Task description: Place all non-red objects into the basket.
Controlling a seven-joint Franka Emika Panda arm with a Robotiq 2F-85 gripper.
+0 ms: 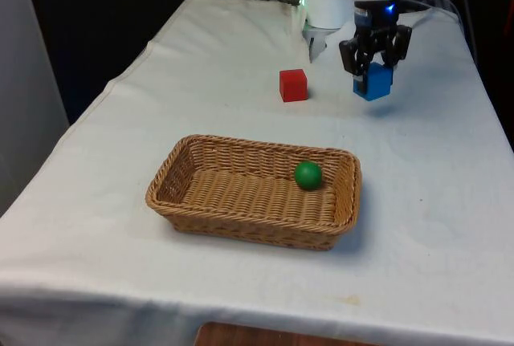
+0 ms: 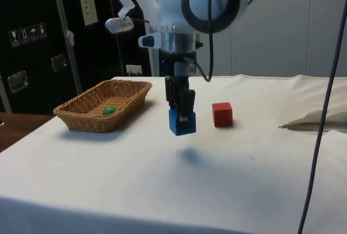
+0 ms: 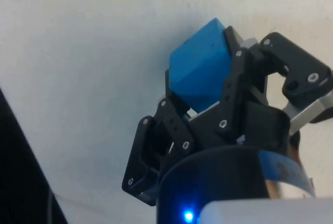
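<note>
From where I stand, the black fingers [image 1: 374, 59] pinch a blue cube [image 1: 373, 81], one finger on each of two opposite sides, with only the bottom of the cube sticking out below the fingertips. The side view shows the same grip [image 2: 180, 115]: the blue cube [image 2: 182, 122] hangs clear of the bench [image 2: 227, 179], a soft shadow lying on the white cloth beneath it. In the wrist view the blue cube [image 3: 200, 71] sits slightly skewed between the fingers [image 3: 208, 107], one corner turned outward.

A red cube [image 1: 293, 85] rests on the cloth just beside the fingers, towards the front view's left, apart from the held cube; in the side view the red cube [image 2: 222, 114] stands a little beyond the fingers.

A woven basket [image 1: 193, 201] sits well away from the fingers, nearer the front camera. Inside it a green ball [image 1: 307, 174] lies close to the wall on the fingers' side. In the side view the basket [image 2: 87, 120] holds the green ball [image 2: 109, 111] on its floor.
</note>
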